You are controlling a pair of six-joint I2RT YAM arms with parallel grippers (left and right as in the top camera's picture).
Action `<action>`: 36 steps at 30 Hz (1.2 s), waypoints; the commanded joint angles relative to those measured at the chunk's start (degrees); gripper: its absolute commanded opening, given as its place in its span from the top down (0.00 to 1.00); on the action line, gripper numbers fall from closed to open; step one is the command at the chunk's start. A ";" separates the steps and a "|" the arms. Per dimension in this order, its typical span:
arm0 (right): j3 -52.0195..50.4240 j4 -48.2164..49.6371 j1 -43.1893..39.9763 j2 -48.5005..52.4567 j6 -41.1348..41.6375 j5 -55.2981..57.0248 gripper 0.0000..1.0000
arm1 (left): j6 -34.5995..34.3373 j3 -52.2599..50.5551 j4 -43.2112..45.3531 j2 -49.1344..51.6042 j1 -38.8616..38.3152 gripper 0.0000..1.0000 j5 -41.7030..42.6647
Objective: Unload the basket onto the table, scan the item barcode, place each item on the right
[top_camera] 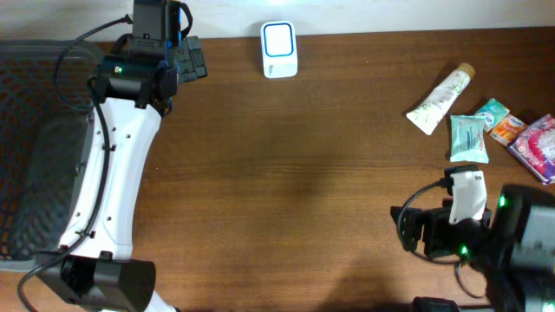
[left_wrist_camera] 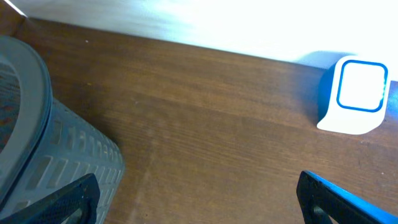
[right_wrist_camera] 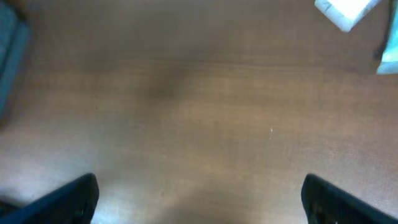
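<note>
The white and blue scanner [top_camera: 279, 49] stands at the table's back edge; the left wrist view has it at the upper right [left_wrist_camera: 356, 93]. The items lie in a group at the right: a white tube [top_camera: 442, 100], a teal packet [top_camera: 469, 137], a small orange packet [top_camera: 509, 130] and a pink packet [top_camera: 538, 147]. My left gripper [top_camera: 199, 59] hovers left of the scanner, open and empty [left_wrist_camera: 199, 205]. Open with nothing between its fingers, my right gripper [top_camera: 406, 228] is at the front right, below the items, over bare wood [right_wrist_camera: 202, 205].
A grey mesh basket [top_camera: 35, 147] fills the left side, and its rim shows by my left finger [left_wrist_camera: 37, 143]. At the right wrist view's top right corner show a white item's end [right_wrist_camera: 348, 11] and a teal edge [right_wrist_camera: 388, 53].
</note>
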 commanded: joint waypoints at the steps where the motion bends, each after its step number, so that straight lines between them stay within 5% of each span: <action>1: -7.37 9.64 7.26 -11.52 -0.61 8.68 0.01 | 0.68 0.22 0.02 0.00 0.15 0.01 -0.37; 5: -24.76 23.04 7.82 -28.06 -0.61 10.91 0.01 | 0.68 0.22 0.02 0.00 0.15 0.01 -0.35; 11: -49.66 54.16 7.82 -36.65 -0.61 11.37 0.01 | 0.68 0.22 0.02 0.00 0.15 0.01 -0.37; 19: -60.94 65.94 7.82 -41.20 -0.59 13.92 0.01 | 0.68 0.22 0.02 0.00 0.13 0.01 -0.37; 27: -60.98 64.94 7.78 -41.18 7.65 23.52 0.01 | 0.68 0.22 0.02 0.00 0.15 0.01 -0.37; 36: -60.98 64.85 7.78 -41.18 2.64 22.91 0.01 | 0.68 0.22 0.02 0.00 0.15 0.01 -0.37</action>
